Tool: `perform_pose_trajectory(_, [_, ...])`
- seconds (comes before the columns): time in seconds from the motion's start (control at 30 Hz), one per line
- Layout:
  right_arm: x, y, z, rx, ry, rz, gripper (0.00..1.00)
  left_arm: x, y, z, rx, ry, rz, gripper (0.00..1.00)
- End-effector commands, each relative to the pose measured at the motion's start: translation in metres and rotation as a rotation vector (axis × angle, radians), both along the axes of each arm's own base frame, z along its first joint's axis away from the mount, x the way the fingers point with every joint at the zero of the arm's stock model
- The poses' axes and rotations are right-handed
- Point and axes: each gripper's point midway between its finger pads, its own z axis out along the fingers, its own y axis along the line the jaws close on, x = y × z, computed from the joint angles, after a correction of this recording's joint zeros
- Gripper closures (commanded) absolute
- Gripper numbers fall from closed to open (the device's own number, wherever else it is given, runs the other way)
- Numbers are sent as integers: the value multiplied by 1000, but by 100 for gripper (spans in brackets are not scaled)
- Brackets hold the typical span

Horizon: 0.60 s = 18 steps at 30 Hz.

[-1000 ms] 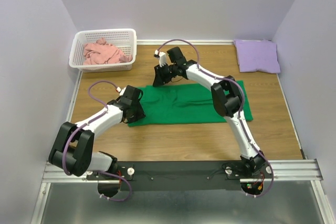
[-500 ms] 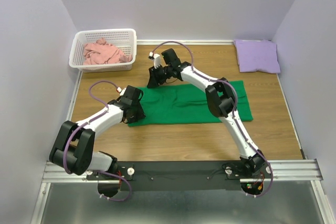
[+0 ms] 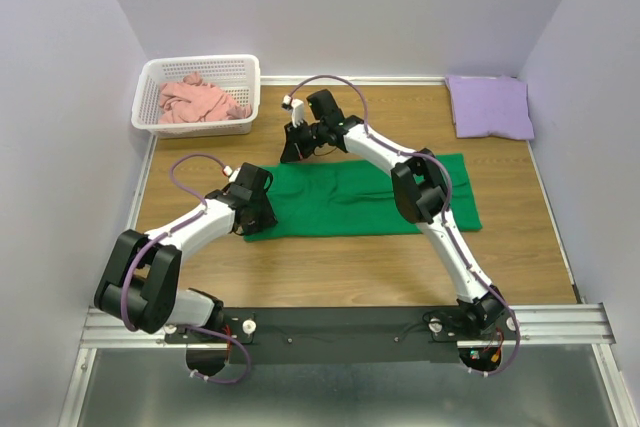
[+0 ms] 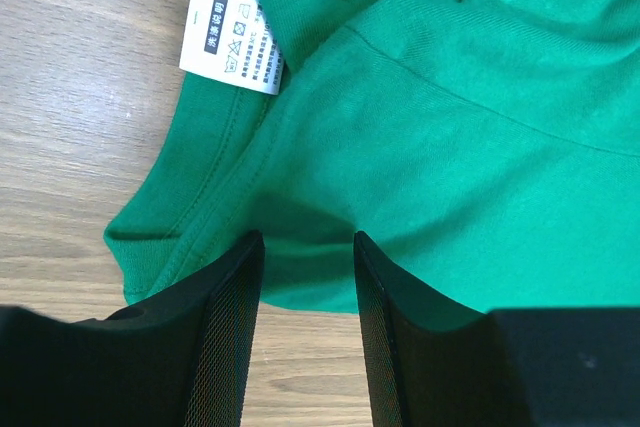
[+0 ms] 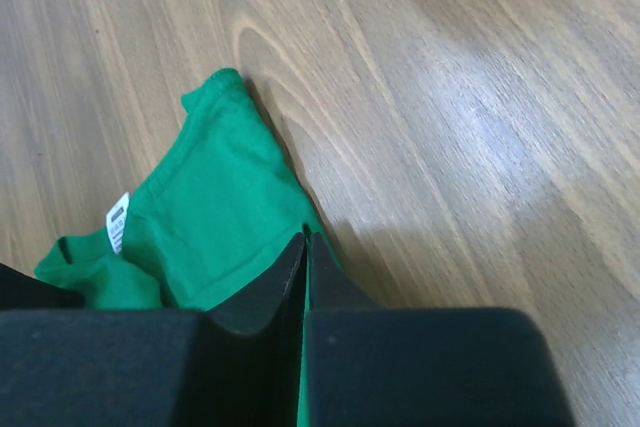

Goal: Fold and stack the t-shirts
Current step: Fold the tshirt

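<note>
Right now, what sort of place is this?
Likely a robot-lab test cell: plain lavender walls enclose a wooden table, an aluminium mounting rail edges it, and a green t-shirt lies spread out.

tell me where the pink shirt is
In the top view the pink shirt lies crumpled inside the white basket at the far left corner of the table.

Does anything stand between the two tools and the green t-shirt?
Nothing visible does. The left tool has the near left corner of the green t-shirt between its parted fingers, and the right tool is closed on the shirt's far left edge.
</note>
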Motion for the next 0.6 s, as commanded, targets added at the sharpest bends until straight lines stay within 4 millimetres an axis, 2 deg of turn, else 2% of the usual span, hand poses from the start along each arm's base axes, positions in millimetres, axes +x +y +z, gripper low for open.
perform_pose_trajectory(0.0, [0, 9, 16, 38, -37, 31, 93, -5, -1, -8, -7, 27, -13, 51])
perform_pose_trajectory(0.07, [-1, 9, 14, 40, -27, 36, 99, -5, -2, -7, -8, 27, -14, 51])
perform_pose_trajectory(0.27, [-7, 7, 10, 38, -7, 48, 99, -4, -2, -7, -8, 25, -15, 51])
perform_pose_trajectory(0.33, [-6, 7, 11, 39, -15, 47, 85, -5, -2, -8, -9, 28, -16, 51])
perform_pose_trajectory(0.43, [-4, 7, 9, 30, -23, 38, 75, -6, -2, -8, -7, 31, -16, 51])
perform_pose_trajectory(0.57, [-6, 6, -1, 24, -2, 43, 73, -5, -2, -8, -8, 27, -18, 51])
